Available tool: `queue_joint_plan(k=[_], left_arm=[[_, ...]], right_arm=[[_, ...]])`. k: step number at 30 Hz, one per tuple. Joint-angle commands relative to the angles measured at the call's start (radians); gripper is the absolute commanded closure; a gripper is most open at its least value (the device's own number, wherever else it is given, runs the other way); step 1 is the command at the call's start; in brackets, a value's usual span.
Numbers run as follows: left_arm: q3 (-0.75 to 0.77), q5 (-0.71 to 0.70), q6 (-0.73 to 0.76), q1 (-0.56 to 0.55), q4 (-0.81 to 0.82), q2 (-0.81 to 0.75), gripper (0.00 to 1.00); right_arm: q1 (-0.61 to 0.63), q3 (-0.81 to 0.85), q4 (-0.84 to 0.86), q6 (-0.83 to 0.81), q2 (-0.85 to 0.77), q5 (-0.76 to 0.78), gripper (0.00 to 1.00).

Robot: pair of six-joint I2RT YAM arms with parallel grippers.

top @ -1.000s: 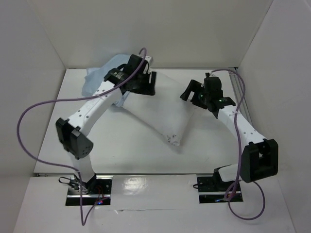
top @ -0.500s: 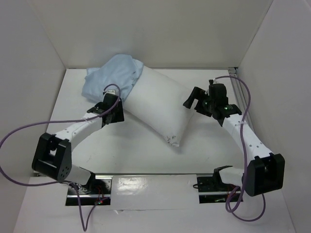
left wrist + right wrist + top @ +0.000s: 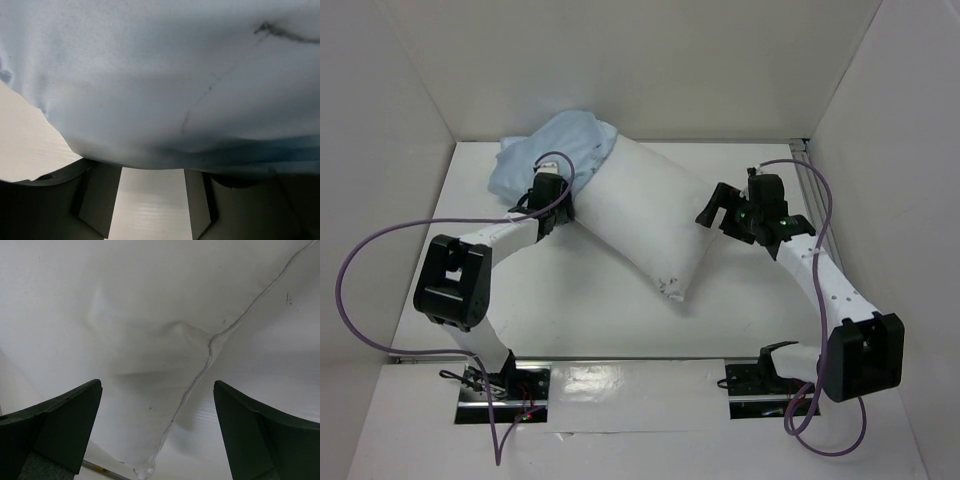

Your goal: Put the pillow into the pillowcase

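Two grippers, both spread: left gripper (image 3: pixel 556 203) jaws apart, tips hidden under the pillowcase (image 3: pixel 160 75) draped just ahead; right gripper (image 3: pixel 157 387) jaws wide, pillow (image 3: pixel 150 300) directly ahead, untouched.

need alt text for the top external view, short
A plump white pillow lies diagonally on a white table, its far-left end under a crumpled light blue pillowcase. The left pincer sits at the pillowcase's near edge; the right pincer, open, points at the pillow's right side.
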Motion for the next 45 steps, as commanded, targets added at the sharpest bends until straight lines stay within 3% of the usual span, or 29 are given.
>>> queue_joint_plan(k=[1,3,7,8,9,13,17,19,27,29,30,32,33,34,38,45], left_arm=[[0.039,0.009,0.050,0.014,0.135,0.005,0.38],[0.053,0.018,0.050,0.014,0.135,0.023,0.44],[0.081,0.009,0.050,0.014,0.092,0.034,0.72],[0.081,0.009,0.050,0.023,0.077,0.034,0.75],[0.081,0.009,0.050,0.023,0.077,0.034,0.84],[0.081,-0.002,0.061,0.056,0.067,0.034,0.89],[0.113,0.036,0.070,0.086,0.015,0.034,1.00],[0.122,0.056,0.070,0.086,-0.002,0.025,1.00],[0.102,0.188,0.070,0.051,-0.022,-0.085,1.00],[0.113,0.211,0.058,0.017,-0.046,-0.086,1.00],[0.137,0.225,0.057,0.005,-0.074,-0.095,1.00],[0.162,0.267,0.035,-0.044,-0.101,-0.095,1.00],[0.186,0.291,0.034,-0.064,-0.101,-0.104,1.00],[0.202,0.309,0.025,-0.110,-0.124,-0.104,1.00],[0.277,0.392,-0.008,-0.232,-0.160,-0.124,1.00],[0.372,0.505,-0.071,-0.360,-0.212,-0.168,1.00]], right_arm=[[-0.006,-0.017,-0.014,-0.006,-0.016,-0.010,0.00],[-0.006,-0.017,-0.005,-0.006,-0.007,-0.019,0.00],[-0.006,-0.006,-0.017,-0.027,0.004,-0.046,0.00],[-0.006,-0.006,-0.030,-0.049,0.016,-0.065,0.00],[-0.006,0.003,-0.051,-0.076,0.030,-0.130,0.00],[0.014,0.022,-0.138,-0.260,0.053,-0.273,0.04],[0.072,0.031,-0.174,-0.322,0.053,-0.377,0.00],[0.130,0.017,-0.174,-0.322,0.062,-0.404,0.00],[0.370,-0.089,0.156,-0.060,0.132,-0.361,0.00],[0.416,-0.064,0.214,-0.025,0.188,-0.330,0.09],[0.428,-0.032,0.231,-0.025,0.207,-0.321,0.36],[0.438,0.014,0.281,0.009,0.256,-0.284,0.76],[0.426,0.043,0.292,0.023,0.269,-0.269,0.92],[0.400,0.093,0.308,0.037,0.278,-0.260,1.00],[0.335,0.154,0.474,0.129,0.278,-0.258,1.00],[0.237,0.165,0.541,0.204,0.264,-0.258,1.00]])
